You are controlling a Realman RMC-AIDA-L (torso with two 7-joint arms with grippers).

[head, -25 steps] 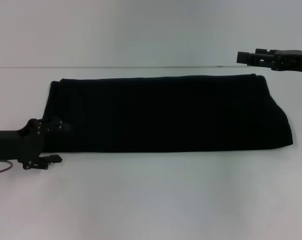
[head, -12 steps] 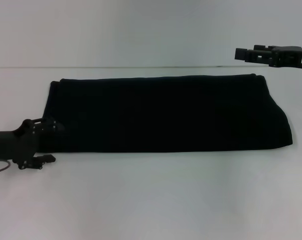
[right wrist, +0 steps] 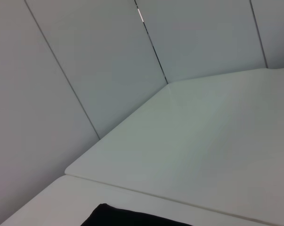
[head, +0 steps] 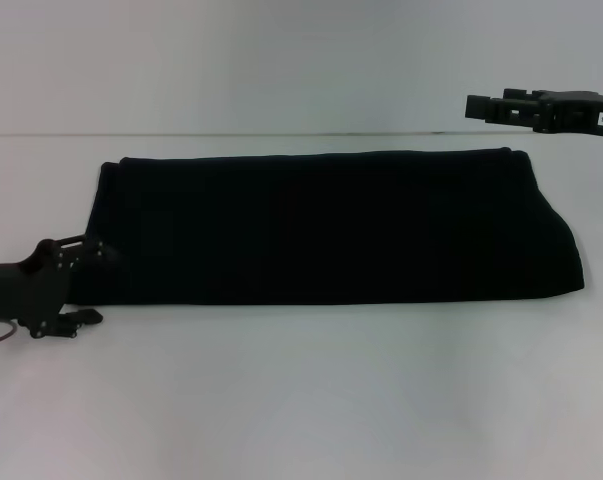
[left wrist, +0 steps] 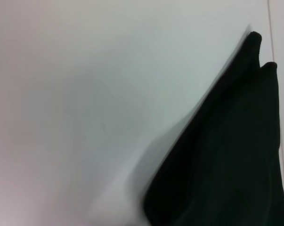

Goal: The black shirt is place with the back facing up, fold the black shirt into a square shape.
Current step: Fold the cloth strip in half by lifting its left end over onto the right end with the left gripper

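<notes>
Soft, limp and light, the black shirt (head: 331,225) wants pinching at its left corners, near the left tool (head: 66,285), which is open and empty.

One black shirt (head: 331,228) out there, folded into a single long band. One white table (head: 311,400) under it. Two grippers on show: the left gripper (head: 76,285) at one end, the right gripper (head: 481,106) up at the other.

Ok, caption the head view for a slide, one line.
Black shirt folded into a long band on the white table; left gripper at its near-left corner, right gripper raised beyond it.
</notes>
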